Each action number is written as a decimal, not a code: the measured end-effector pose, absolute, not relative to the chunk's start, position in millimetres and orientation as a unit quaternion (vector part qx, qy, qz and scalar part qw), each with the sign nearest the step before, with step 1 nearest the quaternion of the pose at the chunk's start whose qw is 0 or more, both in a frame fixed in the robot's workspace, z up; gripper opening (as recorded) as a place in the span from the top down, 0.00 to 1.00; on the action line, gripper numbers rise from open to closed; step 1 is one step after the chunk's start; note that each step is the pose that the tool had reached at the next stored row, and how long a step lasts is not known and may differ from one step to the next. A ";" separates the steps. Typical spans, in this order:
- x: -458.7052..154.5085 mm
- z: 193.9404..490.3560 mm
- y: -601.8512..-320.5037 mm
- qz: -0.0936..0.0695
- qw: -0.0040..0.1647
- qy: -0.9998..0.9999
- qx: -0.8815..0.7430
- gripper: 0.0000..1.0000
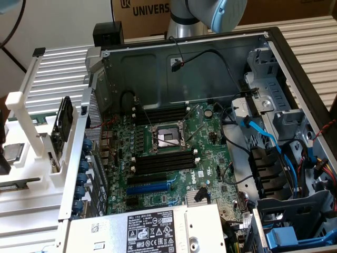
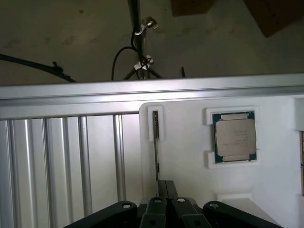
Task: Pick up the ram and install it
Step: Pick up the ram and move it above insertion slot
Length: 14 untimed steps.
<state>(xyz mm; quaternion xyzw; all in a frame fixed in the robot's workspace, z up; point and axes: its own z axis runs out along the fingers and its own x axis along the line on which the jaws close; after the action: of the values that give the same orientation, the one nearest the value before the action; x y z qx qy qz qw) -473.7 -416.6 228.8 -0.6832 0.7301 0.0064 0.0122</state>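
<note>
Barely started tbh: the ram [image 2: 156,142] sits edge-up in its white holder [image 2: 190,180], 9 o'clock of the case [image 1: 158,68] in the exterior view, closed fingers [image 2: 163,189] at its end, motherboard slots [image 1: 160,161] looking empty.

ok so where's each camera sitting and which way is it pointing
Exterior view: off the arm, raised over the open computer case, angled down at the motherboard; part of the arm shows behind the case.
Wrist view: on the wrist, looking down past the shut fingers at the ram standing on edge in the white holder, with a processor chip beside it.
Shared: the white holder and the ribbed metal surface next to it.
</note>
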 end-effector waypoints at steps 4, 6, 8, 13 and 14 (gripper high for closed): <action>-473.7 227.7 -416.7 0.006 0.012 0.730 -0.683 0.89; -473.7 227.1 -416.6 0.006 0.012 0.730 -0.683 0.76; -473.7 226.3 -416.7 0.006 0.012 0.730 -0.683 0.76; -473.6 223.7 -417.9 0.007 0.012 0.730 -0.683 0.76; -473.7 223.3 -418.9 0.007 0.012 0.730 -0.683 0.76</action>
<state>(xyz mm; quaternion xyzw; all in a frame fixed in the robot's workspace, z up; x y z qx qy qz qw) -473.7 -418.9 223.3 -0.6832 0.7301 0.0065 0.0121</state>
